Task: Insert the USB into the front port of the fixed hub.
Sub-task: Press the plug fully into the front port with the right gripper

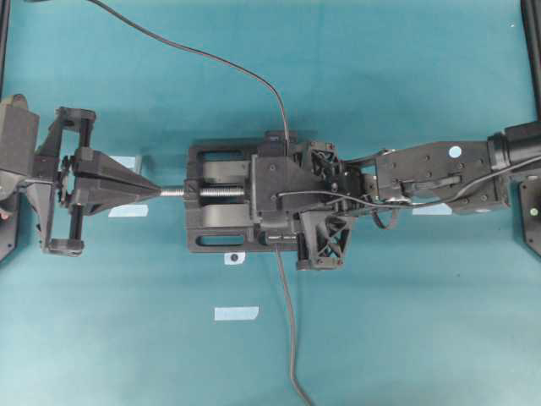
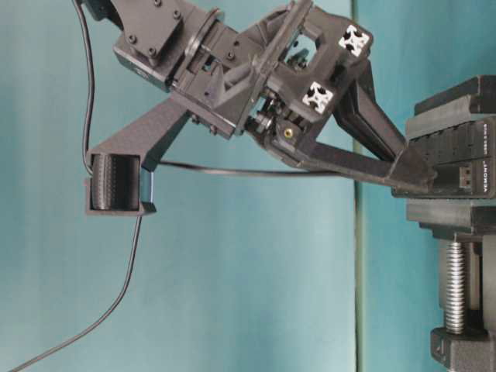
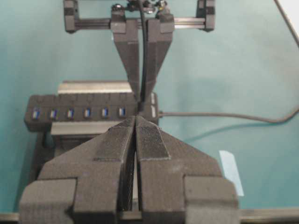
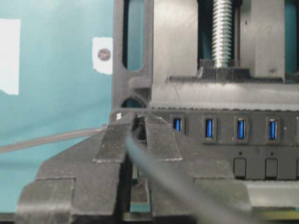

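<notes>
Sitting between the nearly closed fingers of the right tool [image 4: 138, 130], the USB [image 4: 138, 132] is pressed against the end port of the fixed hub [image 4: 224, 144], at the near end of its row of blue ports; only a dark sliver of the plug shows between the fingertips, so how far it has entered I cannot tell. Its thin grey cable [image 4: 168, 182] runs back out between the fingers toward the camera. The hub lies clamped in the black vise [image 1: 224, 199], whose silver screw [image 1: 215, 193] points toward the left side of the bench [image 1: 380, 338]. From overhead, the right tool [image 1: 279, 199] and its wrist cover most of the hub. A second cable [image 1: 292, 338] leaves the hub's end and trails off across the bench, and another curves away to the far edge. The left tool [image 1: 156, 191] is closed and empty, its tips well above the end of the vise screw. Pale tape patches [image 1: 236, 314] lie on the teal surface near the vise, one marked with a dark dot [image 4: 103, 54]
</notes>
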Tool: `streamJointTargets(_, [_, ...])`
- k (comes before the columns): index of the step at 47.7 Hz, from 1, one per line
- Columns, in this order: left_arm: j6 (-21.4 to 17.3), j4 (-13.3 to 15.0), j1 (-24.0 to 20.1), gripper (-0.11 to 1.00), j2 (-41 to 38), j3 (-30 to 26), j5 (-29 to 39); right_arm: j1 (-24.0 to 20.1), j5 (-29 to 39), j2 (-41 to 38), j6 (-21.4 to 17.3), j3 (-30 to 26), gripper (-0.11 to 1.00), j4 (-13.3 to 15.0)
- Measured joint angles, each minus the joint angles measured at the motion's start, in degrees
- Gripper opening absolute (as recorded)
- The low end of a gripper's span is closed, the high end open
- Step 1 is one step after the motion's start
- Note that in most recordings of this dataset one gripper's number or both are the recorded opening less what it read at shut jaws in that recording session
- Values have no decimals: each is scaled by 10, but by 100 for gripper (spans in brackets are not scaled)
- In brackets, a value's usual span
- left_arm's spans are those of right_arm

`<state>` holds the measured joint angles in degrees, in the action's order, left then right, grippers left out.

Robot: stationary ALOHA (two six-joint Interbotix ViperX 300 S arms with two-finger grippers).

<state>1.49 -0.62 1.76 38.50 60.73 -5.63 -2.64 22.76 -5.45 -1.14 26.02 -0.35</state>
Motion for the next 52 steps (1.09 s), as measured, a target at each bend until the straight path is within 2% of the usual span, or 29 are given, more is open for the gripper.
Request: streamJointTargets(52, [0,-1,0,0,0,2,0,-3,16,-11,-1,2,6,0])
